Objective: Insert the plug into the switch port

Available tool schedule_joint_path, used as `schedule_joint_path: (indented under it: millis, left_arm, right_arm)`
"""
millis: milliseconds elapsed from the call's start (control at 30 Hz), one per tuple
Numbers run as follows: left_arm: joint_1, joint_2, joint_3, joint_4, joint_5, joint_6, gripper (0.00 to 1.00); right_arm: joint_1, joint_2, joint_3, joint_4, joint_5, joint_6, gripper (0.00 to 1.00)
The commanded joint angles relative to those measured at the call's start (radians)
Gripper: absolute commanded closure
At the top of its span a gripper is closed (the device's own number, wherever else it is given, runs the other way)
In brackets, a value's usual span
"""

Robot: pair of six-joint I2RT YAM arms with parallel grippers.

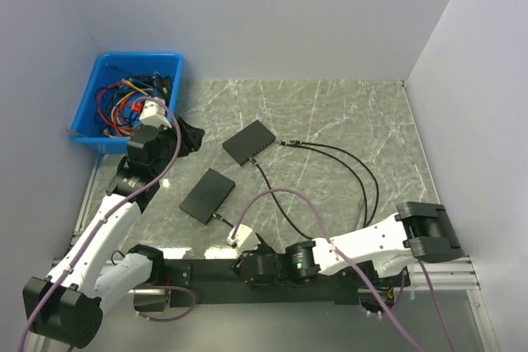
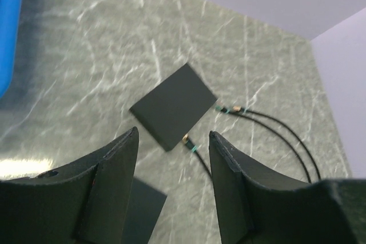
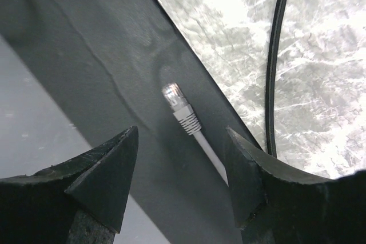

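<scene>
Hovering above the plug (image 3: 174, 98), the right gripper (image 3: 182, 135) held its jaws apart, empty; the plug lay between them, long axis pointing away, slightly slanted.

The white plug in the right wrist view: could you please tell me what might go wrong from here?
1. The white plug lies flat on the dark base plate between the fingers of the open right gripper; closing could catch its thin cord instead of the plug body, or tilt it.
2. A black cable runs close beside it and could snag on lifting.
3. The left gripper is open beside the blue bin, away from the switch, which may slide on insertion.
</scene>
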Motion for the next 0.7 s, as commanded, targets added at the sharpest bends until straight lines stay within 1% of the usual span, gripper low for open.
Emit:
schedule_joint_path:
  millis: [0,67,133,167,200,267,333,400,500,567,667]
  left_arm:
    - [-0.003,-0.037,0.077,-0.132,-0.015,-0.019,0.42]
    - [-0.003,-0.073,0.095,-0.171,0.004,-0.008,0.41]
    - [-0.003,-0.093,0.115,-0.256,-0.004,0.021,0.41]
    - [-0.003,-0.100,0.137,-0.288,-0.049,0.027,0.41]
    - [-0.003,-0.104,0.146,-0.353,-0.069,0.040,0.42]
    - [-0.003,-0.127,0.154,-0.394,-0.090,0.060,0.42]
    - [-0.003,-0.155,0.141,-0.421,-0.089,0.101,0.41]
    - [-0.002,-0.205,0.108,-0.427,-0.114,0.127,0.41]
    - [-0.003,-0.268,0.048,-0.395,-0.120,0.135,0.40]
    - [-0.003,-0.284,0.046,-0.372,-0.093,0.139,0.39]
    - [0.011,-0.278,0.049,-0.375,-0.090,0.153,0.39]
  right_arm:
    - [0.006,-0.095,-0.035,0.056,0.024,0.024,0.32]
    - [0.006,-0.121,-0.061,0.064,0.034,0.030,0.32]
    - [0.006,-0.160,-0.081,0.069,0.039,0.052,0.31]
    - [0.006,-0.189,-0.110,0.075,0.042,0.067,0.30]
    - [0.003,-0.204,-0.125,0.094,0.033,0.075,0.30]
    - [-0.018,-0.227,-0.165,0.118,-0.016,0.084,0.30]
    - [-0.029,-0.246,-0.182,0.131,-0.031,0.085,0.30]
    - [-0.030,-0.244,-0.187,0.124,-0.035,0.087,0.30]
    - [-0.030,-0.226,-0.184,0.138,-0.056,0.081,0.30]
    - [-0.030,-0.189,-0.170,0.147,-0.070,0.069,0.30]
    - [-0.030,-0.119,-0.121,0.135,-0.082,0.050,0.31]
